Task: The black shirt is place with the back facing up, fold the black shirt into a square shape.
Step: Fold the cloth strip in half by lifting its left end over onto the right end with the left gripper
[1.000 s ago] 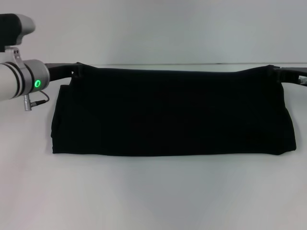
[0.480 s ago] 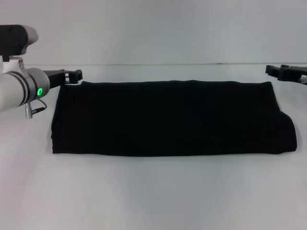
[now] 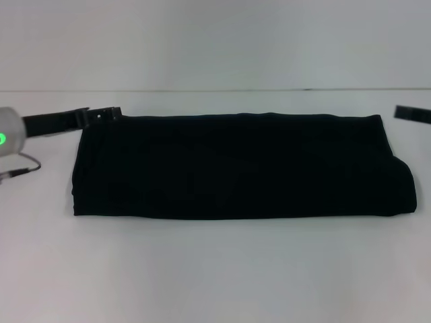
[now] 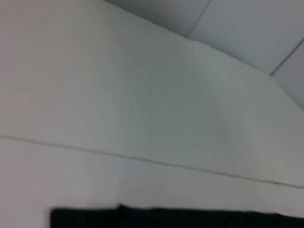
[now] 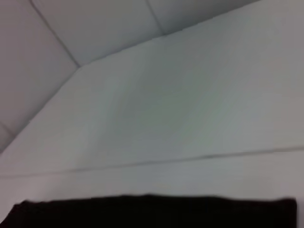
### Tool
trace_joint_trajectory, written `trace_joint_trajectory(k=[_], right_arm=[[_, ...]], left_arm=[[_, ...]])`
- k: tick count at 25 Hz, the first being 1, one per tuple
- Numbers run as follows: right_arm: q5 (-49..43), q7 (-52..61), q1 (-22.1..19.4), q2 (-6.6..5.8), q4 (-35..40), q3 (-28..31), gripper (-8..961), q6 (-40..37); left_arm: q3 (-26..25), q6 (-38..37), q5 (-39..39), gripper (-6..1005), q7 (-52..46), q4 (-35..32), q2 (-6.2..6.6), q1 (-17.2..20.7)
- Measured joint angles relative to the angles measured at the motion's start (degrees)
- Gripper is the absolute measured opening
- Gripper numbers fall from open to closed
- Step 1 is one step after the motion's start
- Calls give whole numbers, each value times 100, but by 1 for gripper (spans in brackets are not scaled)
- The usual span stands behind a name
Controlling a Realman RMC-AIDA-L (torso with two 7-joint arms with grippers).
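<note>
Black shirt (image 3: 236, 165) lies mid-frame as a wide folded band on the white table (image 3: 215, 269), far edge now released. Left gripper (image 3: 101, 116) backs off toward upper left, right gripper (image 3: 411, 114) toward upper right; the left is mostly open; you cannot tell the right's finger opening. Crosswise folds remain.

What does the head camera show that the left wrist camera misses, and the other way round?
Only the head view shows the whole black shirt, folded into a long band, lying flat on the white table. It also shows the left gripper by the shirt's far left corner and the right gripper off its far right corner; neither touches the cloth. Of these two views, only the left wrist view shows the wall panels rising behind the table. Both share the white table and the shirt, though the wrist view catches only a thin strip of it.
</note>
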State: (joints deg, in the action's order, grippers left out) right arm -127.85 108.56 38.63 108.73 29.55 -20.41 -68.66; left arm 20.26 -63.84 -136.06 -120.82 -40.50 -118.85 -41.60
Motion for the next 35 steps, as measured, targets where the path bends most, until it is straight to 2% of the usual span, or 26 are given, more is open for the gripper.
trace_joint_trajectory(k=[4, 7, 12, 19, 35], right_arm=[[-3, 101, -295, -159, 97, -37, 733, -744], [-10, 101, -451, -200, 126, -74, 744, -1032], [-14, 105, -570, -248, 118, -281, 742, -1224], [-13, 132, -556, -256, 104, -304, 742, -1105], [-12, 215, -448, -188, 84, -386, 737, -810]], left_arm=[[-48, -817, -22, 823, -416, -512, -23, 307], [-50, -1073, -56, 874, -638, -680, -42, 496], [-70, -1277, -83, 888, -785, -808, -60, 758], [-46, -1408, -621, 885, -727, -824, -81, 829], [103, -1570, -968, 879, -364, -619, -86, 778]])
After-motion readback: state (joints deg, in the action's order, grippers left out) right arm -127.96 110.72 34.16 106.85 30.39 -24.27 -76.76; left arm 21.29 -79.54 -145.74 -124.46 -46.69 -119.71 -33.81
